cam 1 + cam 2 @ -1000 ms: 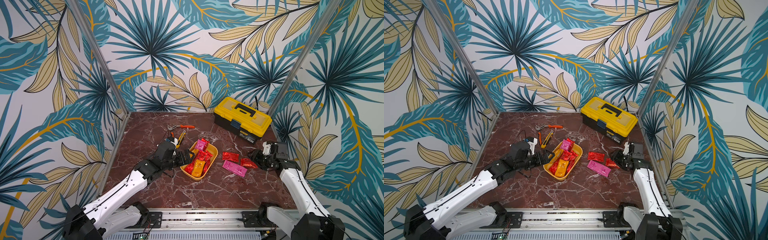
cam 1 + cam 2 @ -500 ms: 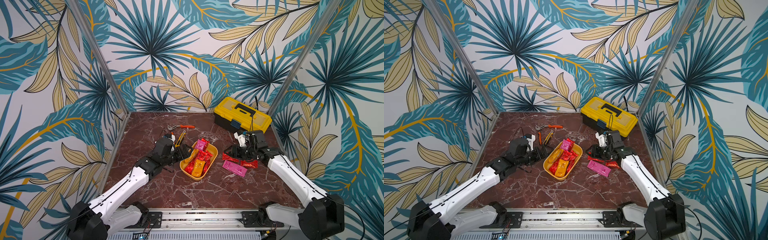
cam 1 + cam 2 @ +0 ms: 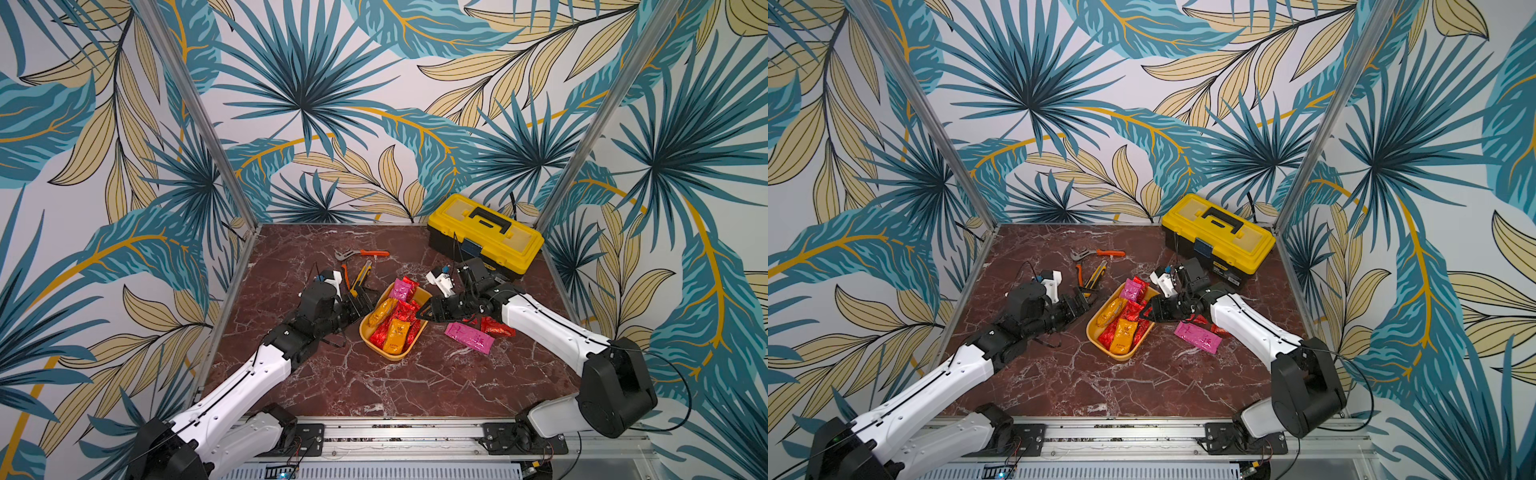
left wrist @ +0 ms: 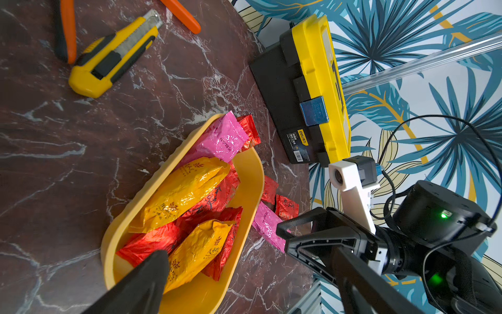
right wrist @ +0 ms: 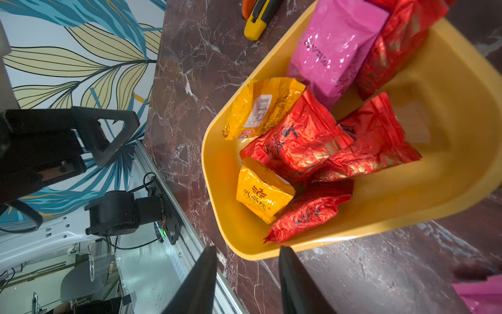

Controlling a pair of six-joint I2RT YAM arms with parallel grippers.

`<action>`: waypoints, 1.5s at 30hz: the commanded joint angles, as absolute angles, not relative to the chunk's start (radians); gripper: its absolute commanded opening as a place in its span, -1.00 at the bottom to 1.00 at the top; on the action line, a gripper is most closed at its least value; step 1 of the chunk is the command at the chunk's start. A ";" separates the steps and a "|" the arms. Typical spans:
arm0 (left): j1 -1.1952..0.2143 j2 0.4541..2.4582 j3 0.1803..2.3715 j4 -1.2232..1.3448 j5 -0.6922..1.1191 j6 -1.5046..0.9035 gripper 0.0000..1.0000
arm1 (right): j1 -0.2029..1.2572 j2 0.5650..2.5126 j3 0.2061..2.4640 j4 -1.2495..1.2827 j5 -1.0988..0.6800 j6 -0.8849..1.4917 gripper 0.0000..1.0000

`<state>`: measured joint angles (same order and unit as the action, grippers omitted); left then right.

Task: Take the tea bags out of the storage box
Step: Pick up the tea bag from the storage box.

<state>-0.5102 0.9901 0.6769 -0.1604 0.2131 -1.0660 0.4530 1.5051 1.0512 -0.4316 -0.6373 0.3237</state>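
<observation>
Worktop (image 3: 374, 386) is dark red marble, with leaf-print walls on three sides. Both arms reach in from the near edge.

- The left end effector (image 3: 362, 304) has its jaws spread wide and holds nothing. It sits just beside the left long wall of the storage box (image 3: 391, 356); whether it touches the wall cannot be told. In the left wrist view one finger (image 4: 146, 277) shows across the near end of the box.
- The right end effector (image 3: 422, 312) is at the right long rim, about mid-length, pointing into the box. In the right wrist view its jaws are part-way apart, with tips at the rim and nothing gripped.
- The storage box lies mid-worktop between the two end effectors, angled away to the right. The tea bags (image 3: 395, 328) inside are two orange-yellow and several red. A magenta sachet (image 3: 400, 289) leans over the far end.
- Outside the box on its right, a second magenta tea bag (image 3: 469, 337) lies flat. Red tea bags (image 3: 496, 328) lie just beyond it, partly hidden by the right arm.
- Farther back are a utility knife (image 3: 360, 277) and orange-handled pliers (image 3: 343, 254).
- At the far right a yellow-and-black toolbox (image 3: 486, 232) stands with its lid down.
</observation>
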 commanded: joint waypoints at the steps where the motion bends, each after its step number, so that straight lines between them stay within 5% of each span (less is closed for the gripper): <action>1: -0.502 0.966 0.636 -0.137 0.208 -1.087 1.00 | 0.473 1.548 1.086 -0.420 -0.643 0.294 -0.15; 45: -0.461 0.882 0.578 -0.195 0.283 -1.095 1.00 | 0.501 1.761 1.144 -0.412 -0.600 0.158 -0.26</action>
<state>-0.4690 0.8837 0.5938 -0.2024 0.2741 -1.0931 0.4934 1.7420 1.1507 -0.4156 -0.5770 0.1776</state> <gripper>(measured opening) 0.999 0.370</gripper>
